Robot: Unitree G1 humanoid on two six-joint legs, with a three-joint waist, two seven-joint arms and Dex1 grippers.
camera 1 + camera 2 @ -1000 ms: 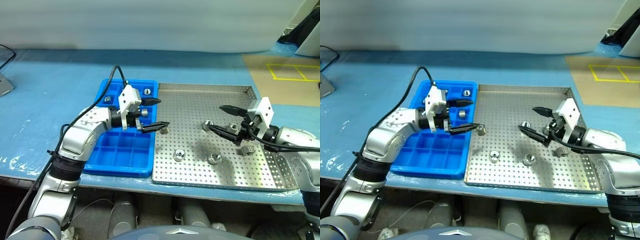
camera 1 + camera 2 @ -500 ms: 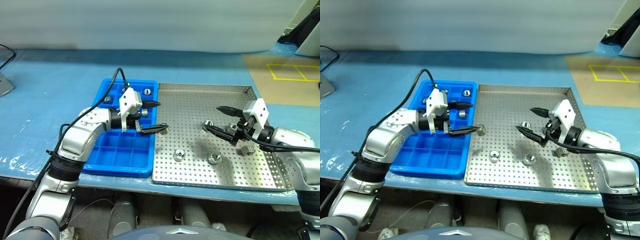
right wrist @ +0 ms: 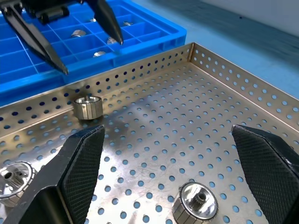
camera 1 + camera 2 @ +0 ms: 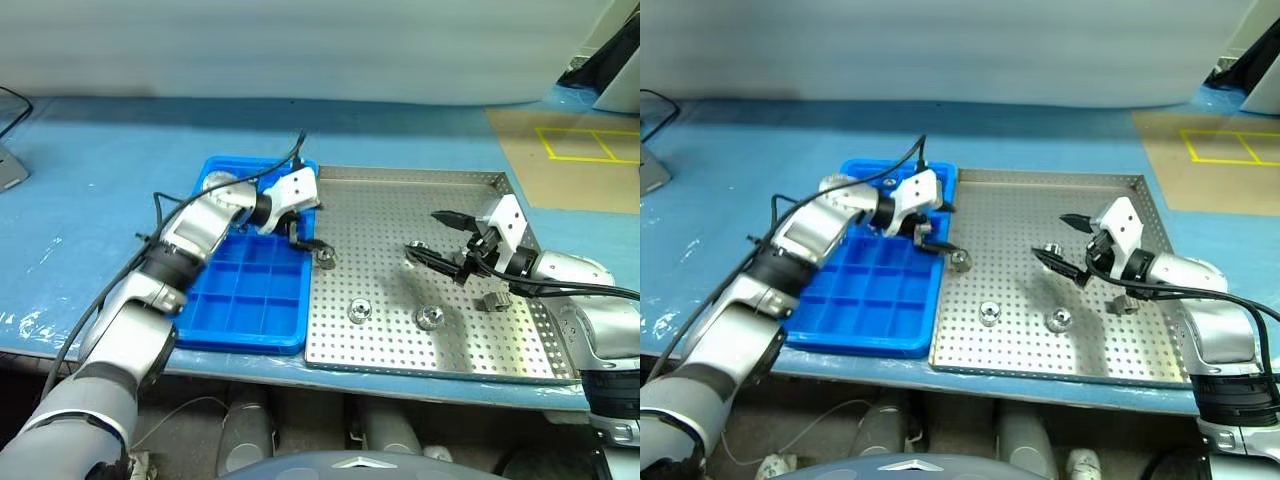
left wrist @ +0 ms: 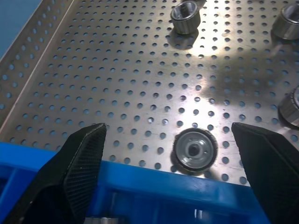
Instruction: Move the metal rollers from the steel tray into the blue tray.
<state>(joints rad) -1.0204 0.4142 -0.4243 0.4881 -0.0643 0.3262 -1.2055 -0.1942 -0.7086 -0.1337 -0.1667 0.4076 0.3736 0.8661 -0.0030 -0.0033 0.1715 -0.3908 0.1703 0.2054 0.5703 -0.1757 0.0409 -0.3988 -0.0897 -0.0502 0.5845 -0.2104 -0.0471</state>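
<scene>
The steel tray [image 4: 400,205] holds several metal rollers: one by its left rim [image 4: 325,260], two near the front [image 4: 357,310] [image 4: 430,317], one mid-tray [image 4: 415,248] and two toward the right [image 4: 493,300]. Against its left side lies the blue tray [image 4: 250,300], with a few rollers [image 3: 77,32] in its far compartments. My left gripper [image 4: 312,226] is open and angled down over the left-rim roller [image 5: 194,150], which lies beyond its fingertips, not yet between them. My right gripper [image 4: 425,233] hangs open above the mid-tray roller [image 3: 196,200].
Both trays rest on a table under a blue cover [image 4: 120,160]. A brown board with yellow tape lines [image 4: 585,145] lies at the far right. A grey object [image 4: 8,170] pokes in at the left edge. A black cable [image 4: 270,165] loops over my left wrist.
My left gripper has swung forward and right from above the blue tray, tipping down over the roller at the steel tray's left rim. The right gripper has hardly moved.
</scene>
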